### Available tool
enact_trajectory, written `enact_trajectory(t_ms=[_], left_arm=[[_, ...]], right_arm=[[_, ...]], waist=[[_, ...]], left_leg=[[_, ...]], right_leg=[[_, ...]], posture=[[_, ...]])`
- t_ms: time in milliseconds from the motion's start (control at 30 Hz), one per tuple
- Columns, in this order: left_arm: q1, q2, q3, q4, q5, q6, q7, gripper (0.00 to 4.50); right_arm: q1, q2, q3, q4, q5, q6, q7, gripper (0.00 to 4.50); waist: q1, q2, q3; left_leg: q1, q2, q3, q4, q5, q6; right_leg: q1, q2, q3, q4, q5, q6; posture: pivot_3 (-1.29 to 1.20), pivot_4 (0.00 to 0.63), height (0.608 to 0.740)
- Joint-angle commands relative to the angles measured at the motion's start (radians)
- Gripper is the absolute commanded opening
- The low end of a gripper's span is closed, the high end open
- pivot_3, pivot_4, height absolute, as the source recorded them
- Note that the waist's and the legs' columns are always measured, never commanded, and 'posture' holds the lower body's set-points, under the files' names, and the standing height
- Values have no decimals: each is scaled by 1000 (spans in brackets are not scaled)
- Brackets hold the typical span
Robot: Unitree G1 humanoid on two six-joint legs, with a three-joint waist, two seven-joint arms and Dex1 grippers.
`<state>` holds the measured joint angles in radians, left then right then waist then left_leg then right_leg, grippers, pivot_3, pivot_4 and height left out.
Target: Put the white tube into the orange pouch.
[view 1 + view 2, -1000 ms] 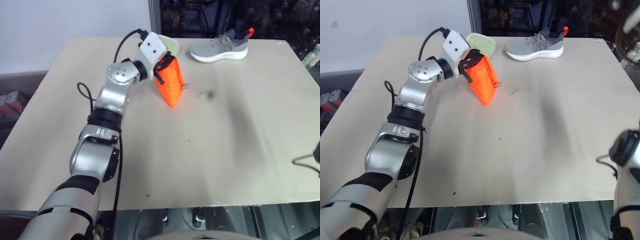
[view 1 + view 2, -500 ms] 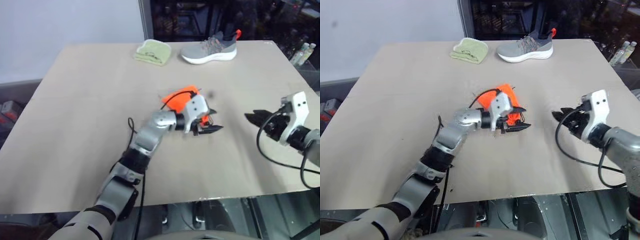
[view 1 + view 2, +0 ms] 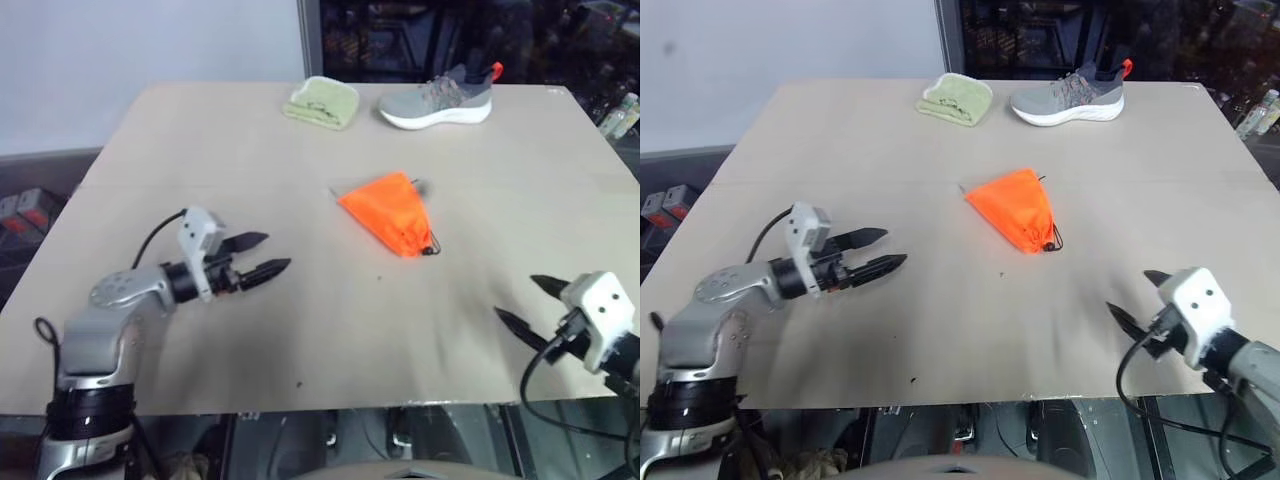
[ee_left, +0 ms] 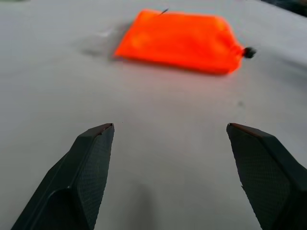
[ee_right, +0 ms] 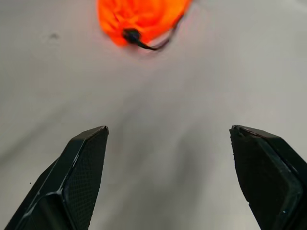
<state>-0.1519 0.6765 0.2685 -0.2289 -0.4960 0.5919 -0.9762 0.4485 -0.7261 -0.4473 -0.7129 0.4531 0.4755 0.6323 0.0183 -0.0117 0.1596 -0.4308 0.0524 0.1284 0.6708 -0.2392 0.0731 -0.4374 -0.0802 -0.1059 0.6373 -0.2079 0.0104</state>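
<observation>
The orange pouch lies flat on the table, slightly right of centre in the head view. Its cinched mouth, with the black cord, points toward the lower right of the frame; its closed end points toward the upper left. The long axis therefore runs diagonally from upper left to lower right.

I see no white tube on the table. I judge that it is inside the pouch, though the fabric hides any contents.

My left gripper hovers above the table at the left of the frame. Its jaws are spread wide and hold nothing. They point to the right, toward the long side of the pouch, and stand well apart from it. In the left wrist view the pouch lies broadside ahead of the fingers.

My right gripper sits at the lower right of the frame. Its jaws are also spread wide and empty. In the right wrist view the mouth and cord stopper face the jaws directly.

Neither gripper is clearly nearer. I judge the right better aligned with the mouth, the left with the side.

A green cloth and a grey shoe lie at the far edge, well apart from the pouch.
</observation>
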Motion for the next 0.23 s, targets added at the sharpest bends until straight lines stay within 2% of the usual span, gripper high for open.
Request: enact_trajectory(t_ms=[33, 233], left_arm=[[112, 45, 92, -142, -73, 10, -15, 3862], [237, 91, 140, -206, -114, -12, -47, 3862]], right_arm=[[11, -16, -85, 11, -2, -67, 68, 4097], [-88, -82, -72, 87, 34, -51, 148, 4097]], waist=[[-5, 0, 0], [-8, 2, 0]], left_leg=[[2, 0, -1, 0, 0, 0], [6, 2, 0, -1, 0, -1]], right_leg=[[1, -6, -1, -1, 0, 0], [3, -10, -6, -3, 0, -1]], posture=[[0, 150, 740], [0, 150, 740]])
